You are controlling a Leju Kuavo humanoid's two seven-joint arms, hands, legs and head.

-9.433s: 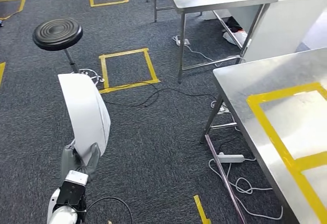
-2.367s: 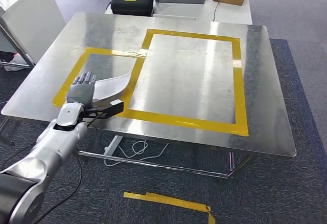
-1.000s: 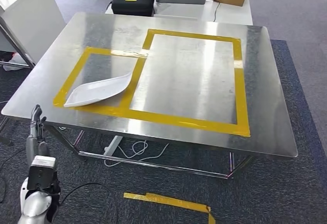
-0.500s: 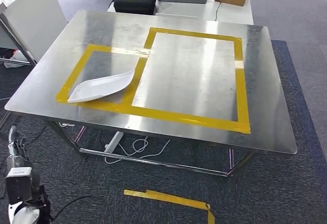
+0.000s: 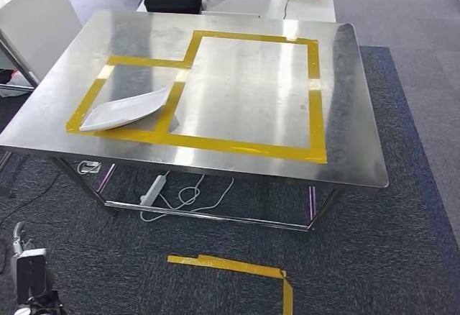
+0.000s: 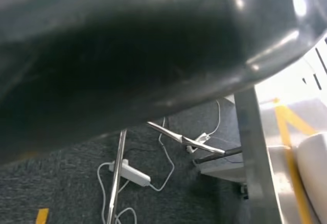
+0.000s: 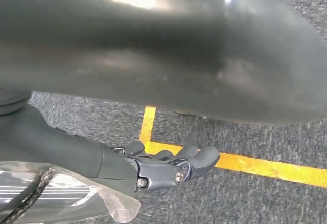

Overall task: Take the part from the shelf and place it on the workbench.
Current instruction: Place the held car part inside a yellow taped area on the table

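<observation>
My left hand [image 5: 19,237] hangs low at my side, nearer to me than the desk [image 5: 352,113], above dark carpet; I cannot tell whether its fingers are apart or together. From the right wrist, my right hand [image 7: 169,165] also hangs above the carpet, over a strip of yellow floor tape [image 7: 247,165]. Its fingers [image 7: 200,157] are curled loosely together and hold nothing.

Beyond my hands stands the steel desk. The white part [image 5: 123,110] lies flat on the desk, inside the smaller yellow tape frame [image 5: 144,62] near the desk's left corner, one tip resting on the tape.

It looks like a thin, curved shell, probably light, fairly stiff and smooth. I would grip it along a long edge.

The left wrist view shows the desk's underside, with a power strip [image 6: 131,173] and white cables on the carpet.
</observation>
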